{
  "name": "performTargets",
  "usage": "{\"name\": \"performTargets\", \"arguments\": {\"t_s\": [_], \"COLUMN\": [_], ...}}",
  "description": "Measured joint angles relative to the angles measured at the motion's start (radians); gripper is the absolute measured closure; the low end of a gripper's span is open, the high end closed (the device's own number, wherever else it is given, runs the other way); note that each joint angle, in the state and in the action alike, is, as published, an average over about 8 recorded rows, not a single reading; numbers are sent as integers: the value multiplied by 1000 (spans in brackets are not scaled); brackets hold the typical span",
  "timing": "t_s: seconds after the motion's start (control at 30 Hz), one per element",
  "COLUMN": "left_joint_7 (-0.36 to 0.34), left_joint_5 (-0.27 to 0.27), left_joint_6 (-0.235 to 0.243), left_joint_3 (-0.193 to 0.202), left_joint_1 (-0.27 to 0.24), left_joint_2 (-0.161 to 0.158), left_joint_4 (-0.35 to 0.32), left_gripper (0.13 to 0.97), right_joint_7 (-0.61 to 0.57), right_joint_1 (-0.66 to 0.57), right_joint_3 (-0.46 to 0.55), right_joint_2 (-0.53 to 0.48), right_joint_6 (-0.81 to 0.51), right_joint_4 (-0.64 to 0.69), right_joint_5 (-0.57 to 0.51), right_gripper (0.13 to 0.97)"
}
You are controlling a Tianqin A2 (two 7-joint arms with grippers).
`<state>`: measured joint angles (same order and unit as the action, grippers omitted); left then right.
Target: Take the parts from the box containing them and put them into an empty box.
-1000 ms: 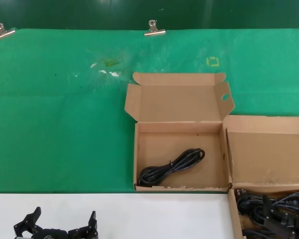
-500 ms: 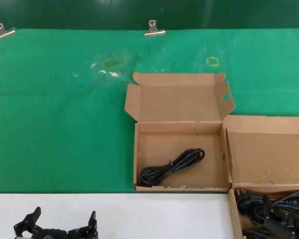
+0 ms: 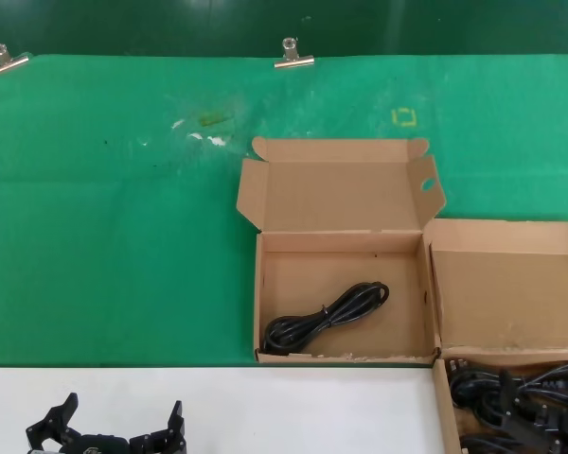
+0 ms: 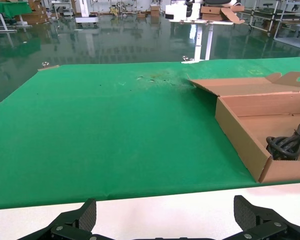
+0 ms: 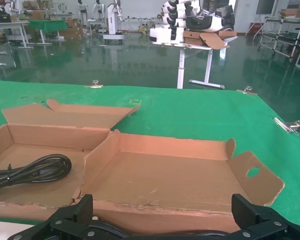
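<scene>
The box containing the parts (image 3: 442,402) sits at the near right, and several black cable bundles (image 3: 483,388) lie in it. Its lid (image 5: 165,180) lies flat behind it. My right gripper (image 3: 535,421) hangs open low over those cables, holding nothing; in the right wrist view the right gripper (image 5: 164,210) has its jaws spread wide over the box's back edge. In the middle stands the other box (image 3: 261,303), whose lid flap has a round hole (image 3: 426,184). One looped cable (image 3: 327,317) lies inside it. My left gripper (image 3: 109,430) is parked open over the white table edge.
A green cloth (image 3: 114,236) covers the table, held by metal clips (image 3: 293,55) at its far edge. A white strip (image 3: 265,407) of table runs along the near side. A small yellow square mark (image 3: 405,116) lies behind the middle box.
</scene>
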<state>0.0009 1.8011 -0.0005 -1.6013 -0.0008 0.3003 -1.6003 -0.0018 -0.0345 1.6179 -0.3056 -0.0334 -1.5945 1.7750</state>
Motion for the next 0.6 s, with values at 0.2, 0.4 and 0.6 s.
{"name": "performTargets", "arguments": {"t_s": [0.2,0.4,0.6], "left_joint_7": [0,0,0], "left_joint_5": [0,0,0], "left_joint_6": [0,0,0], "left_joint_3": [0,0,0], "left_joint_1": [0,0,0], "left_joint_2": [0,0,0], "left_joint_4": [0,0,0], "left_gripper": [132,132,132], "right_joint_7": [0,0,0], "right_joint_1": [0,0,0], "right_joint_3": [0,0,0], "right_joint_2": [0,0,0], "right_joint_6": [0,0,0], "right_joint_4": [0,0,0], "right_joint_5": [0,0,0], "right_gripper": [129,129,129]}}
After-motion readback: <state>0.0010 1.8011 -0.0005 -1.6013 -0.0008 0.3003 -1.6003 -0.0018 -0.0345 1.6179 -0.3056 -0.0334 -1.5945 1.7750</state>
